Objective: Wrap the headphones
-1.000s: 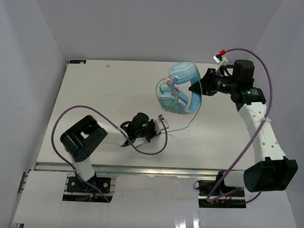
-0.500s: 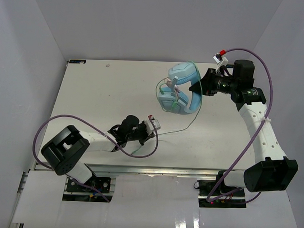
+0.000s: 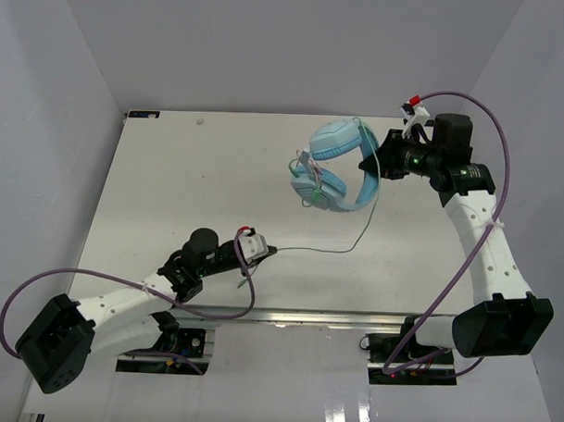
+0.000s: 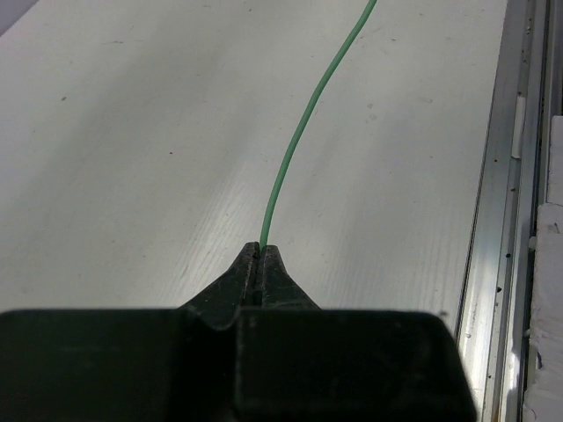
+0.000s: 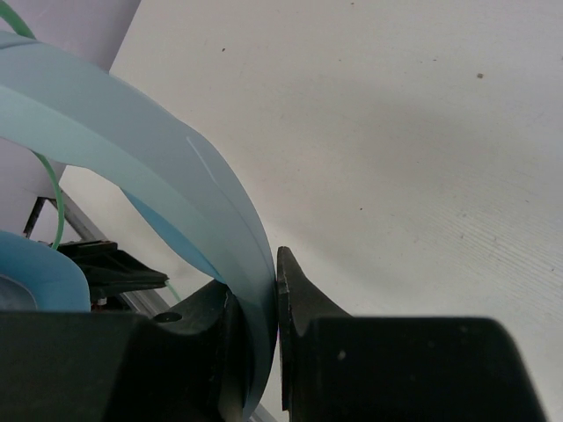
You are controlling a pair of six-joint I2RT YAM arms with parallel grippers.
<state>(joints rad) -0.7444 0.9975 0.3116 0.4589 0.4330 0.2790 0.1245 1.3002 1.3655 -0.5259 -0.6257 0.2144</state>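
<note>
Vs. 1 s ago: the left arm (image 3: 121,303) has swung back toward the near-left corner, its big black joint now past the table (image 3: 191,171) edge. It lies low & stretched out, wrist pulled back w/ it. The right arm (image 3: 480,246) barely shifted; it reaches from near-right up to far right-of-centre, forearm bent inward. The headphones (image 3: 334,171) have tipped since then & sit at far centre-right, w/ the headband (image 3: 365,177) next to the right gripper (image 3: 372,163) and both cups (image 3: 327,187) on the left side. The cable (image 3: 308,250) now runs straighter above the tabletop, then climbs to the headphones.

The right gripper is clamped on the light-blue headband, one finger per side. The left gripper (image 3: 267,250) has its tips pinched tight on the thin green cable, which exits btwn them. One strand arcs over the band's top.
</note>
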